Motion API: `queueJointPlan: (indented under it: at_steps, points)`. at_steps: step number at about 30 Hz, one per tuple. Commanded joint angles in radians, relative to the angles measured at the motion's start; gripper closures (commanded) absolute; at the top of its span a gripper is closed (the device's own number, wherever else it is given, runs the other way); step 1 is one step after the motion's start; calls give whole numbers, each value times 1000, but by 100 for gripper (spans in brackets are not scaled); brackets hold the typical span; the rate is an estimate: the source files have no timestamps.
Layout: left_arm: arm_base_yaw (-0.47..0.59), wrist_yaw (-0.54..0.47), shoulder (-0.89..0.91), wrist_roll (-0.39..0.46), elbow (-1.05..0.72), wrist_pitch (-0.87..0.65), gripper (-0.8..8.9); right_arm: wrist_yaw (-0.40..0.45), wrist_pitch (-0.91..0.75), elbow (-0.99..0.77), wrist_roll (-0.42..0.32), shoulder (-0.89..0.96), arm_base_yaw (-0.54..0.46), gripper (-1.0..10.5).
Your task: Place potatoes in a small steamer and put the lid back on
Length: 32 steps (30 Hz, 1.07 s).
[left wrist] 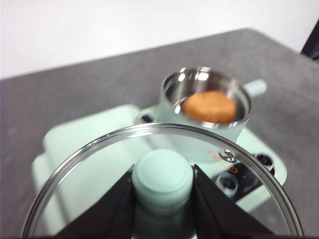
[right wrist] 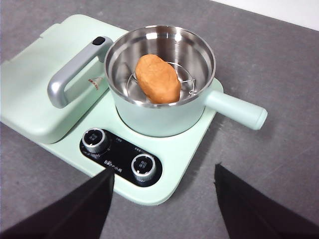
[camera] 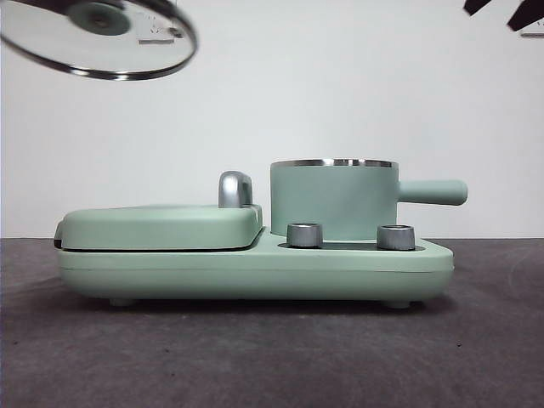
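My left pincer [left wrist: 162,199] pinches the mint-green knob [left wrist: 162,175] of the glass lid [camera: 102,38], holding it in the air, up and to the left of the small steamer [camera: 331,200]. The potato [right wrist: 157,78] lies on the wire rack [right wrist: 185,82] inside that open steamer, which sits on the green cooker base [camera: 255,268] on the counter [camera: 255,357]. My right pincer [right wrist: 162,199] hangs spread high up, to the right of the cooker.

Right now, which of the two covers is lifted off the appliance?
The clear glass lid, held high by its green knob in the left gripper. The flat green hinged cover lies closed beside the small steamer.
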State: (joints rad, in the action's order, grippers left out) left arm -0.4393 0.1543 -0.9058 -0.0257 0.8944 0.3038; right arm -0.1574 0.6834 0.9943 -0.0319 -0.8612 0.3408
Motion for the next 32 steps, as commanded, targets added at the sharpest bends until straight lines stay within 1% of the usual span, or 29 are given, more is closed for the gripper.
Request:
queueJointPlan:
  at_steps: [1, 9, 12, 15, 22, 32]
  points:
    - [-29, -1, -51, 10, 11, -119, 804, -3, -9, -22, 26, 44, 4, 639]
    - [-119, -9, -247, 11, 19, -410, 804, 2, 5, -48, 26, 150, 4, 639]
    - [-148, -32, -331, 36, 46, -479, 804, 2, 13, -48, 26, 166, 3, 639]
    - [-168, -32, -417, 53, 90, -512, 804, 2, 34, -48, 26, 172, 4, 639]
    - [-195, -32, -604, 91, 250, -513, 804, 2, 82, -48, 25, 170, 4, 639]
    - [-210, -17, -831, 93, 476, -513, 805, 2, 80, -48, 25, 171, 4, 639]
